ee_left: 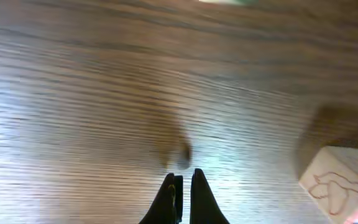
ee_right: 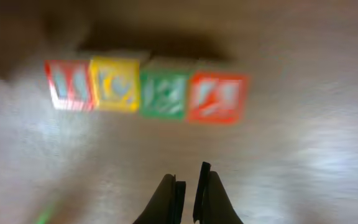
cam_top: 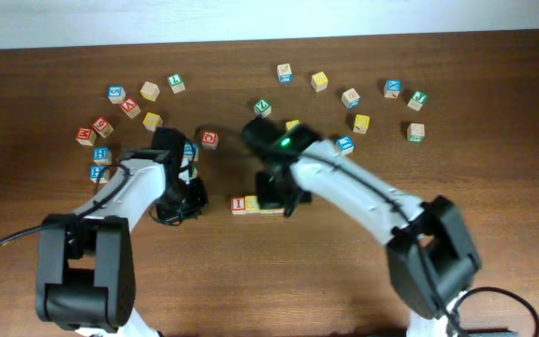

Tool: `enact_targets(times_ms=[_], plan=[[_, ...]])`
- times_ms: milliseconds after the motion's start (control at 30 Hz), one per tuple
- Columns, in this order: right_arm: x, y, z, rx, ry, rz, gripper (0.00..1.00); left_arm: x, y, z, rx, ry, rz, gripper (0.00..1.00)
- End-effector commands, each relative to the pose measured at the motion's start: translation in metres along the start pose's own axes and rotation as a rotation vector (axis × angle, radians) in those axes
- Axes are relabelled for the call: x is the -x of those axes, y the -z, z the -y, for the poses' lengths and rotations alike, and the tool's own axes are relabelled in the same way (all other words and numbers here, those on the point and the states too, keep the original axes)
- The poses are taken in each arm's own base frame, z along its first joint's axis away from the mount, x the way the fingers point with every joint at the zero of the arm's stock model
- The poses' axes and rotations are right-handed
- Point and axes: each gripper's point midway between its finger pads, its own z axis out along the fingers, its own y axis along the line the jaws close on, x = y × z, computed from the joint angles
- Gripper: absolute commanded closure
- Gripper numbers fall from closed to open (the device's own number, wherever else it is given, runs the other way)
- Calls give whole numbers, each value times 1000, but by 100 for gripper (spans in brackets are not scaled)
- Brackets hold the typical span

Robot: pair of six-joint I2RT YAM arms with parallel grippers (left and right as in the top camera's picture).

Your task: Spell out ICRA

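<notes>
Overhead and wrist views of the desk, read left to right. A left group of loose letter cubes lies scattered on the far left part of the desk. Just right of it, the left end effector has its fingers together, holds nothing and points at bare wood. A pale cube with a red outline drawing sits at the lower right edge of its wrist view; which cube this is cannot be told.

At mid-desk, four cubes stand side by side in one touching row: the red I cube, a yellow cube, a green cube and a second red cube. Their letters are blurred in the right wrist view. From overhead only the I cube and part of its neighbour show, the rest being hidden under the arm.

The right end effector is pressed closed and empty, near the row but apart from it. A right group of loose cubes spreads across the far right.
</notes>
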Motion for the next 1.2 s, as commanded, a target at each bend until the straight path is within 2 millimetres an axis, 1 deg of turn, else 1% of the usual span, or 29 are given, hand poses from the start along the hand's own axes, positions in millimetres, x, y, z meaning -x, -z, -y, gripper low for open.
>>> enact_targets(times_ms=[0,67,133,200,233,333,467,533,700,1167], plan=[[25,13,45,-9,-60,18,96,3,2,11,-18,-3,16,100],[28,8,65,-20,-64,4,96,5,2,12,-26,-6,25,100],[25,-7,74,-17,-73,-9,96,8,2,16,-46,-9,33,100],[23,-24,64,52,-79,-11,96,9,3,26,-97,-14,31,100],[23,-32,63,63,-104,0,96,9,3,29,-115,-18,32,100],[22,-45,62,89,-139,11,96,3,1,42,-122,-58,25,100],[20,-47,58,115,-137,1,96,2,0,62,-140,-91,52,100],[19,-47,53,142,-134,-9,96,1,-1,67,-143,-106,54,100],[16,-48,37,161,-90,3,96,-1,-2,71,-145,-117,51,100],[17,-48,32,175,-81,9,96,-5,0,79,-192,-125,33,100]])
